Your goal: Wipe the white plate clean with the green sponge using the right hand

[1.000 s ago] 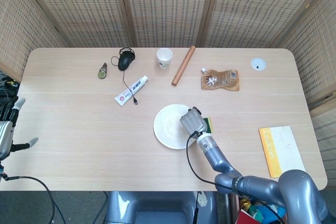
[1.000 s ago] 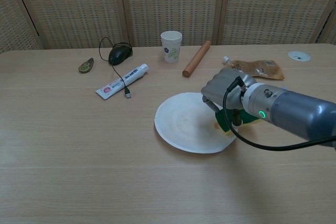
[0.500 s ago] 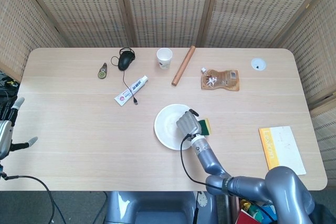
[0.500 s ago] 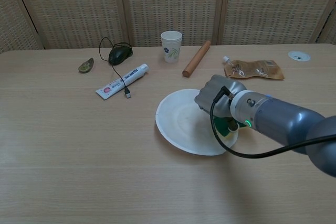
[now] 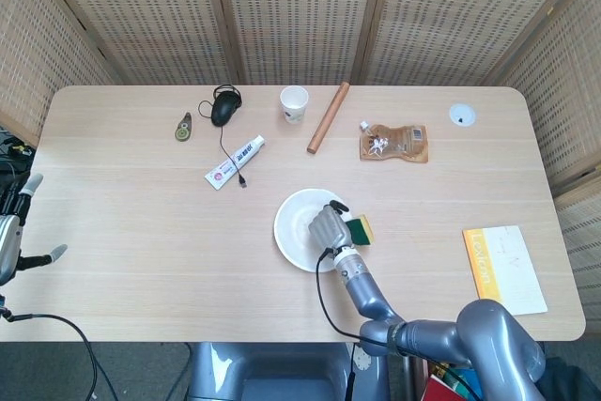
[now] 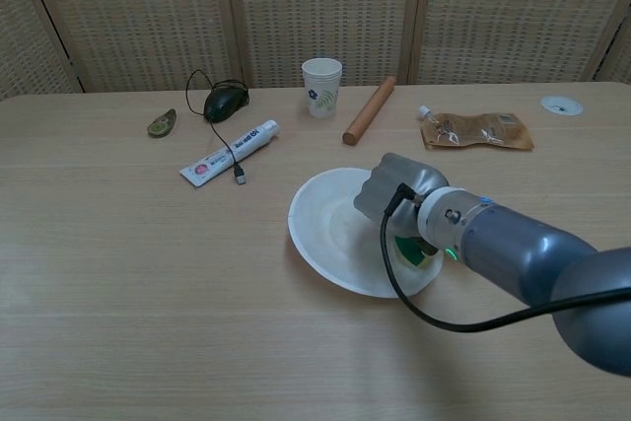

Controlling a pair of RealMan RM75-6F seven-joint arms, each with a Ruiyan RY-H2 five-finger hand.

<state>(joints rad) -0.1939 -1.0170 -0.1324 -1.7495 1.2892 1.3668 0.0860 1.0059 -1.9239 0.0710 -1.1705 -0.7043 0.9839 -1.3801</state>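
The white plate (image 5: 296,229) (image 6: 330,234) lies near the table's front middle. My right hand (image 5: 328,227) (image 6: 391,189) lies over the plate's right half and grips the green sponge (image 5: 359,230) (image 6: 412,250), whose green and yellow edge shows at the plate's right rim. Most of the sponge is hidden under the hand. My left hand (image 5: 13,232) hangs off the table's left edge with its fingers spread and nothing in it; the chest view does not show it.
Behind the plate lie a toothpaste tube (image 5: 235,161), a wired black mouse (image 5: 223,110), a paper cup (image 5: 294,103), a wooden rolling pin (image 5: 328,116) and a brown snack pouch (image 5: 393,143). A yellow-spined book (image 5: 503,269) lies at the right front.
My right hand has slid leftward across the plate with the sponge, from the right rim toward the middle. The plate has shifted slightly left. The left hand has stayed put.
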